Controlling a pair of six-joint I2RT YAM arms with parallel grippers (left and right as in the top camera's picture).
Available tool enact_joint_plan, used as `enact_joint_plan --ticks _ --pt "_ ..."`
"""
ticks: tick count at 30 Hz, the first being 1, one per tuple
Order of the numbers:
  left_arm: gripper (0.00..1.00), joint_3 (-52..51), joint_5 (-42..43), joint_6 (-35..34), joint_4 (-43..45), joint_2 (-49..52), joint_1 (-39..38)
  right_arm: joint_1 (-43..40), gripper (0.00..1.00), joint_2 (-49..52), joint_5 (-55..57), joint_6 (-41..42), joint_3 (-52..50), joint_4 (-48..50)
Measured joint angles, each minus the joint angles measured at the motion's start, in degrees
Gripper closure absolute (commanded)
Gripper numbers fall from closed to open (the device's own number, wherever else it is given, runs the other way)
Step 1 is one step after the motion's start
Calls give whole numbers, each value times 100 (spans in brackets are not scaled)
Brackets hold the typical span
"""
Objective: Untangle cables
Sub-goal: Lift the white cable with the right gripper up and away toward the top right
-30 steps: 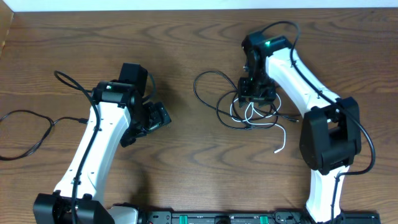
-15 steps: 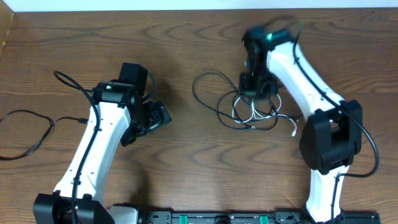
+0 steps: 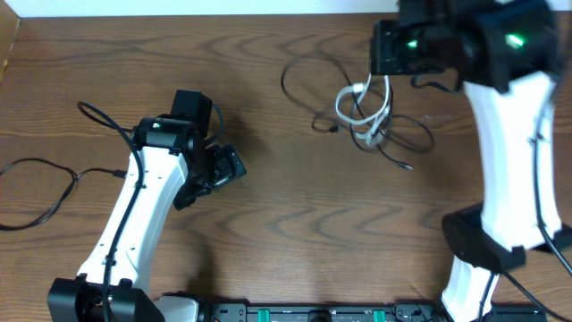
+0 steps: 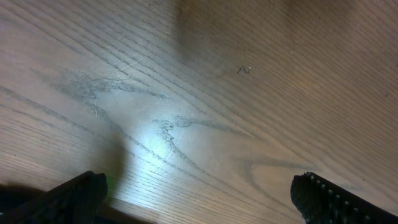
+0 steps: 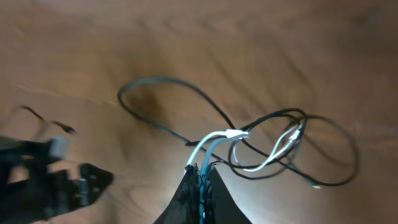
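Observation:
A tangle of white cable (image 3: 365, 112) and black cable (image 3: 304, 85) lies at the far right of the table. My right gripper (image 3: 374, 79) is raised high above it, shut on a doubled strand of the white cable (image 5: 214, 140), whose loops hang down through the black cable (image 5: 168, 87). In the right wrist view the gripper (image 5: 202, 173) pinches the white strands between closed fingertips. My left gripper (image 3: 222, 170) stands open over bare wood, well left of the tangle. In the left wrist view, my left gripper (image 4: 199, 202) has nothing between its fingers (image 4: 68, 196).
A separate black cable (image 3: 40, 192) lies at the table's far left edge. The wooden table (image 3: 295, 224) is bare between the arms. The left arm (image 5: 56, 180) shows blurred at the lower left of the right wrist view.
My right arm has risen and swung toward the far right with the white cable, dragging the tangle up and toward the far edge. The left arm has not moved.

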Motion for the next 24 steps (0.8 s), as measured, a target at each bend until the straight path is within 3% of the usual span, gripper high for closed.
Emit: enact_joint_plan --ticks 9,17,24 --pt "0 0 2 0 0 0 0 -37 98 -431 103 234 173 610" --pt "0 0 2 0 0 0 0 -39 99 -459 1998 173 -205 -133" --pt "0 0 0 -2 0 0 0 -76 99 -295 1075 136 -920 256"
